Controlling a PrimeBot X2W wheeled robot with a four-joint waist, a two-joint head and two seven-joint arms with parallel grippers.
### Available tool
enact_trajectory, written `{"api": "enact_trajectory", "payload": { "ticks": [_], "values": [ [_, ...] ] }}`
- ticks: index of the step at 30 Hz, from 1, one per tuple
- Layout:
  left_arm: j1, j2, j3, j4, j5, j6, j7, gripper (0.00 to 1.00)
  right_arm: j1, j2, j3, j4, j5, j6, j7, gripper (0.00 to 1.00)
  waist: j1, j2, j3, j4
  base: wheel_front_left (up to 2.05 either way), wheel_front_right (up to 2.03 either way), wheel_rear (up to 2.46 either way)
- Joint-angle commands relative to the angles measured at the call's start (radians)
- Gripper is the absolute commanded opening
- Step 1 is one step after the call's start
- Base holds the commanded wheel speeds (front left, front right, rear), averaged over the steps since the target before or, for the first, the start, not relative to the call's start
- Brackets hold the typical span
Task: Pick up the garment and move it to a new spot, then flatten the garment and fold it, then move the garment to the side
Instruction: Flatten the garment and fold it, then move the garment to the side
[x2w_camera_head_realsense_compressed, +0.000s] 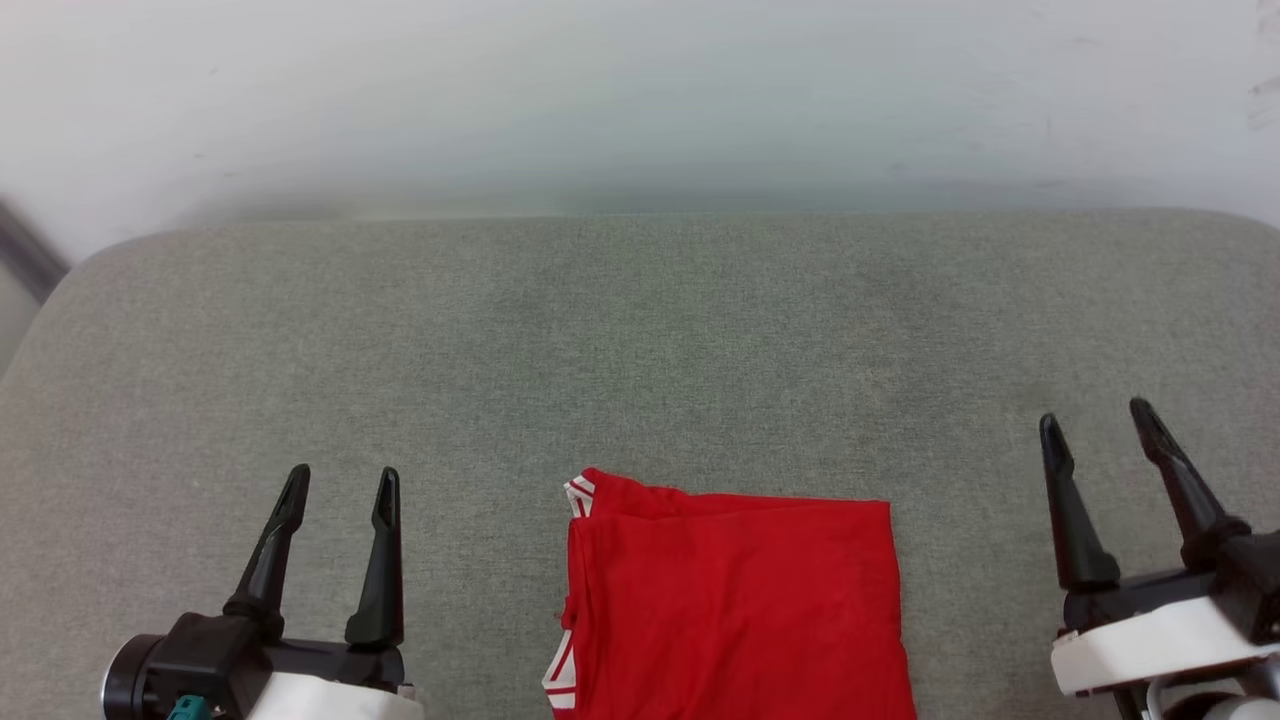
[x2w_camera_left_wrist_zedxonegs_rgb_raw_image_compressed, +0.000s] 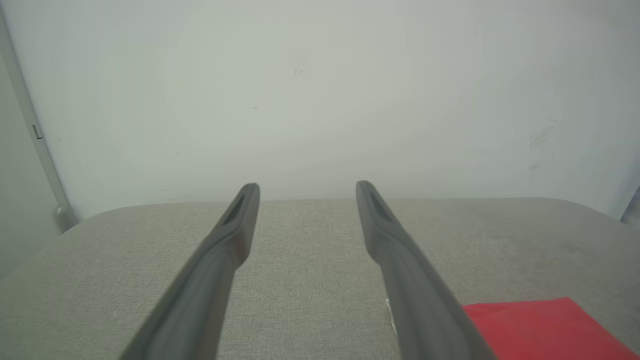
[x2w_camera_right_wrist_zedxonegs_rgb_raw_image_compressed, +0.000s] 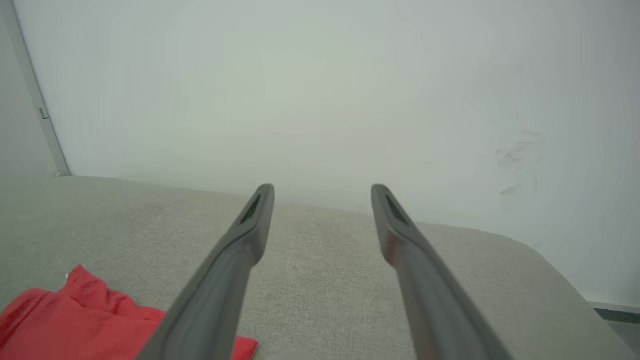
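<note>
1. Left claw (x2w_camera_head_realsense_compressed: 343, 475) and right claw (x2w_camera_head_realsense_compressed: 1094, 415) both have fingers spread apart and hold nothing.
2. Between them, touching neither, the garment (x2w_camera_head_realsense_compressed: 735, 600) lies on the tabletop (x2w_camera_head_realsense_compressed: 640, 330) as a folded red rectangle.
3. Folding looks done; moving it to the side seems left.

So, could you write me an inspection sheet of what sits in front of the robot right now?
Surface: grey fabric surface, rounded corners.
Job's things: red garment, folded flat at the near edge, striped trim on its left.
Clutter: nothing seen.
Grippers: left gripper and right gripper flank the garment, fingers apart, empty, touching nothing.
Cables: nothing seen on the surface.
Surroundings: pale wall behind.
</note>
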Motion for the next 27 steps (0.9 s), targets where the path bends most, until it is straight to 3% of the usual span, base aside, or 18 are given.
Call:
{"api": "enact_trajectory", "payload": {
  "ticks": [1,6,18,22,27],
  "values": [
    [0.01,0.005,-0.005,-0.001,0.005,-0.001,-0.002,1.0,0.02,0.005,-0.005,-0.006,-0.025,-0.001,-0.008,1.0,0.0,0.0,-0.001,0.001,0.0,0.0,0.0],
    [0.005,0.005,-0.012,0.0,0.011,-0.001,-0.002,1.0,0.034,0.042,-0.026,-0.01,-0.046,-0.001,-0.017,1.0,0.0,0.0,0.002,0.004,0.0,0.0,0.0],
    [-0.004,0.003,-0.017,0.002,0.019,-0.001,-0.002,1.0,0.021,0.062,-0.036,-0.008,-0.039,-0.001,-0.003,1.0,0.0,0.0,0.007,0.008,0.0,0.0,0.0],
    [-0.005,0.001,-0.021,0.001,0.021,-0.001,-0.002,1.0,0.012,0.029,-0.014,-0.021,-0.028,-0.001,0.04,1.0,0.0,0.0,0.013,0.013,0.0,0.0,0.0],
    [-0.017,0.007,-0.029,0.0,0.023,-0.001,-0.002,1.0,-0.013,-0.022,0.029,-0.04,0.029,-0.001,0.188,1.0,0.0,0.0,0.027,0.022,0.0,0.0,0.0]
  ]
}}
